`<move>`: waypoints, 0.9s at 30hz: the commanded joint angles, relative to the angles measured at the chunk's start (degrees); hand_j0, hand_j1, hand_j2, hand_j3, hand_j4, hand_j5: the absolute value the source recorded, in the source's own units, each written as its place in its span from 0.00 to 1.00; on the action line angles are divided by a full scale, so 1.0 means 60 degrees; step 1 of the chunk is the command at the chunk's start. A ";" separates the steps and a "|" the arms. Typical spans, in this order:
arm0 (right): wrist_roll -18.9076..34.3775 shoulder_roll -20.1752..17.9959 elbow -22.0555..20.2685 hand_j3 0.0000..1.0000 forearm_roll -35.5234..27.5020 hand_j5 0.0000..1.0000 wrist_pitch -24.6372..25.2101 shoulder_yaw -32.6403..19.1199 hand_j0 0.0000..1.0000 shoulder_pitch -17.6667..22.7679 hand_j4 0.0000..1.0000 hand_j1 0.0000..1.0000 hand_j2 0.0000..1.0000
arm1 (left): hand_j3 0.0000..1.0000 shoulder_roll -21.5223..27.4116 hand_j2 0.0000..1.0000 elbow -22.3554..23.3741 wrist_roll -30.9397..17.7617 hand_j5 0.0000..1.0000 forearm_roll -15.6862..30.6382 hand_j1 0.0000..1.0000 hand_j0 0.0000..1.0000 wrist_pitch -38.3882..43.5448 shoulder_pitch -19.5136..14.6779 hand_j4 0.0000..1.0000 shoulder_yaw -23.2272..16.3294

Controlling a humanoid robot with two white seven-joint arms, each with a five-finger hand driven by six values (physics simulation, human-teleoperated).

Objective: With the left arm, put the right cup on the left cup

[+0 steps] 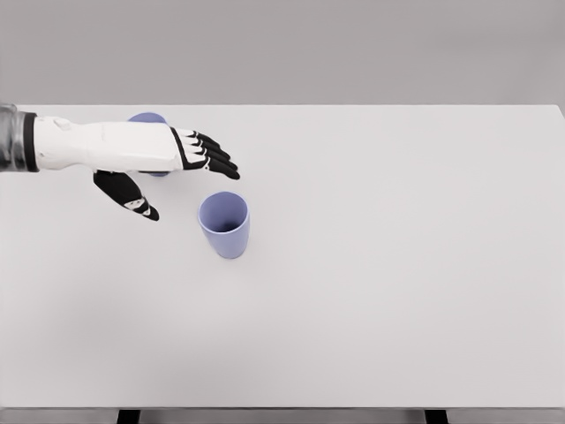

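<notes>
Two lavender cups stand upright on the white table (pixel 371 291). The right cup (pixel 224 224) is in full view, left of the table's middle, its mouth facing up. The left cup (pixel 148 118) sits farther back and is mostly hidden behind my left forearm; only its rim and a bit of its base show. My left hand (pixel 181 181) comes in from the left edge and hovers up and left of the right cup, fingers spread, thumb pointing down, holding nothing. A small gap separates the fingertips (pixel 228 170) from the right cup's rim.
The table's far edge runs across the top of the view and its near edge along the bottom, with dark legs just visible below. Wide bare tabletop lies to the right of the cups.
</notes>
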 commanded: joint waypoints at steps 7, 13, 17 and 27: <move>-0.0001 0.0000 0.0009 1.00 0.0004 1.00 0.0000 0.0030 1.00 0.0205 1.00 1.00 1.00 | 1.00 -0.0549 1.00 0.0062 0.0004 1.00 -0.0012 1.00 1.00 0.0018 0.0000 1.00 0.0103; -0.0001 0.0000 0.0009 1.00 0.0004 1.00 0.0000 0.0001 1.00 0.0205 1.00 1.00 1.00 | 1.00 -0.1134 1.00 0.0164 0.0019 1.00 -0.0056 1.00 1.00 0.0018 0.0088 1.00 0.0103; -0.0001 0.0000 0.0009 1.00 0.0004 1.00 0.0000 0.0016 1.00 0.0205 1.00 1.00 1.00 | 1.00 -0.1282 1.00 0.0281 0.0019 1.00 -0.0071 1.00 1.00 0.0018 0.0337 1.00 0.0102; -0.0001 0.0000 0.0009 1.00 0.0004 1.00 0.0000 0.0001 1.00 0.0205 1.00 1.00 1.00 | 1.00 -0.1487 1.00 0.1482 0.0106 1.00 -0.0437 1.00 1.00 0.0018 0.0718 1.00 0.0132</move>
